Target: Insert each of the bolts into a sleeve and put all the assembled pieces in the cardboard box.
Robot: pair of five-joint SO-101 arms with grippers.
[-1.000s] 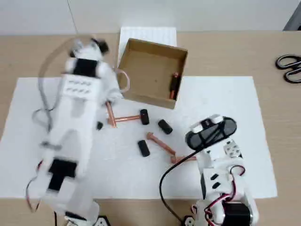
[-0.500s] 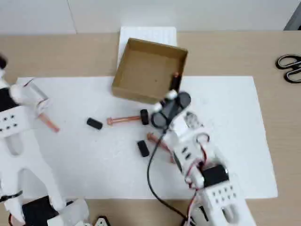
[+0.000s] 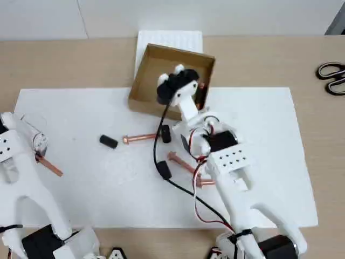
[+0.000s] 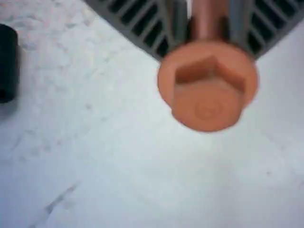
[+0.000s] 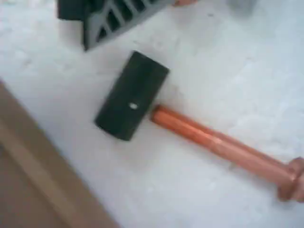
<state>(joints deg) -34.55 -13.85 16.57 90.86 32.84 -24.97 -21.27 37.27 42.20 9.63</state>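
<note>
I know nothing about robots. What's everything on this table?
Large white paper sheet: one, covering the wooden table.
Small white paper: one, behind the box.
Brown cardboard box: one, open, at the sheet's far edge.
Assembled bolt-and-sleeve piece: one, copper and black, inside the box.
Loose copper bolts: three, lying on the sheet.
Short black sleeves: three, on the sheet.
Black-handled scissors: one, far right.
Left gripper: one, white, shut on a fourth copper bolt.
Right arm: one, white, over the sheet, its end at the box.
</note>
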